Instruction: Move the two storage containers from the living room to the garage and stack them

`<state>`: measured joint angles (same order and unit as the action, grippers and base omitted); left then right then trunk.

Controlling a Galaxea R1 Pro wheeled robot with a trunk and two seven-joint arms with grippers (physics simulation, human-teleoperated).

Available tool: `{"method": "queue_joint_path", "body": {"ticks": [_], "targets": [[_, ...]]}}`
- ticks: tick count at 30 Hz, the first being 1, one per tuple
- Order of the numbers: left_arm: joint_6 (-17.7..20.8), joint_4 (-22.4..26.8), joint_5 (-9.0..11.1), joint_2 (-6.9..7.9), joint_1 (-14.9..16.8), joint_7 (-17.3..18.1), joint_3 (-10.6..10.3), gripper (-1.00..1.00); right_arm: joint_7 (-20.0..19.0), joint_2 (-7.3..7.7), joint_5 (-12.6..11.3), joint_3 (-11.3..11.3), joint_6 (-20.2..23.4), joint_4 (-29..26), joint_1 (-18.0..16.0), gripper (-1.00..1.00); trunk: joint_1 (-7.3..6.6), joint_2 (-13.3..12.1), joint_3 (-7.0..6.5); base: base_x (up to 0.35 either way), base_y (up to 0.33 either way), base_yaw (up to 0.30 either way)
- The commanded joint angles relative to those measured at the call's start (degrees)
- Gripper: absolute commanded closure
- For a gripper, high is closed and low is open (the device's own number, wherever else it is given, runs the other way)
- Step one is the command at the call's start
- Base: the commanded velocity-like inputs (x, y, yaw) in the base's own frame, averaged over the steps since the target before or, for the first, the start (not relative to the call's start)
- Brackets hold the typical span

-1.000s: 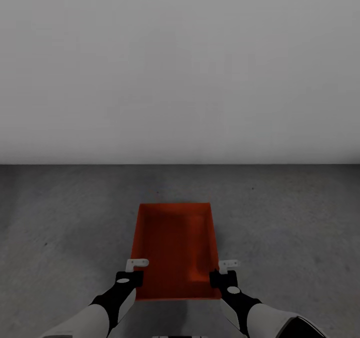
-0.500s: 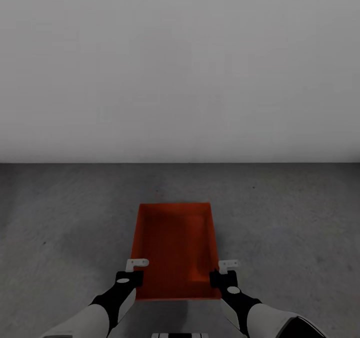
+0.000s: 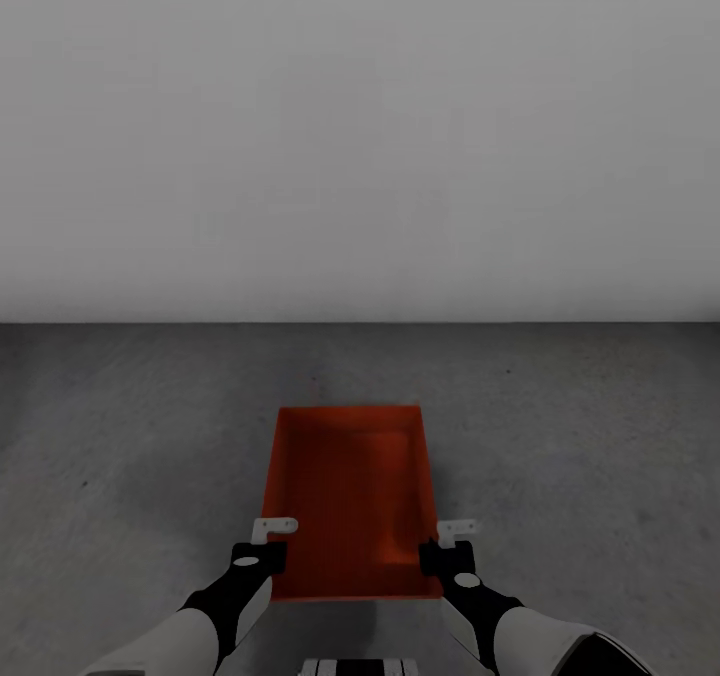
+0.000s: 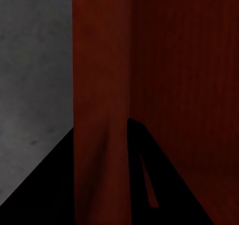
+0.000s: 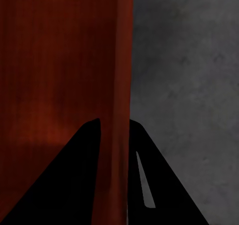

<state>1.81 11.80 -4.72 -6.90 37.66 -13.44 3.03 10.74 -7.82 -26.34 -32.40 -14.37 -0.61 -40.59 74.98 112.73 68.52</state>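
One orange-red open-top storage container (image 3: 350, 496) hangs lengthwise in front of me over the dark grey concrete floor (image 3: 130, 436) of the garage. My left gripper (image 3: 262, 554) is shut on its left wall near the close end. My right gripper (image 3: 440, 554) is shut on its right wall opposite. In the left wrist view the red wall (image 4: 99, 85) runs between the two dark fingers (image 4: 169, 190). The right wrist view has the other wall (image 5: 119, 60) pinched the same way by the right gripper (image 5: 113, 130). The container is empty. The second container is out of view.
A plain white wall (image 3: 360, 136) stands straight ahead and meets the floor a short way beyond the container. Mottled concrete stretches to the left and to the right (image 3: 600, 456) of it.
The view has shifted a little: the wall's base line sits slightly higher and the floor marks have slid. The container and both grippers keep their place in the picture.
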Motion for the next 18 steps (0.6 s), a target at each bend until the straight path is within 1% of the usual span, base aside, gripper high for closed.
{"method": "queue_joint_path", "body": {"ticks": [1,5,18], "targets": [[0.2,3.1,3.7,-0.92,0.0,-0.2,3.3,1.0,0.4,-0.01,-1.8,0.3,-0.5,0.3,0.0,1.0,0.22,0.4,0.22,0.0,0.0,0.0],[0.2,3.1,3.7,-0.92,0.0,-0.2,3.3,1.0,0.4,-0.01,-1.8,0.3,-0.5,0.3,0.0,1.0,1.1,2.0,0.93,0.0,0.0,0.0],[0.2,3.1,3.7,-0.92,0.0,-0.2,3.3,1.0,0.4,-0.01,-1.8,0.3,-0.5,0.3,0.0,1.0,1.1,2.0,0.93,0.0,0.0,0.0]]}}
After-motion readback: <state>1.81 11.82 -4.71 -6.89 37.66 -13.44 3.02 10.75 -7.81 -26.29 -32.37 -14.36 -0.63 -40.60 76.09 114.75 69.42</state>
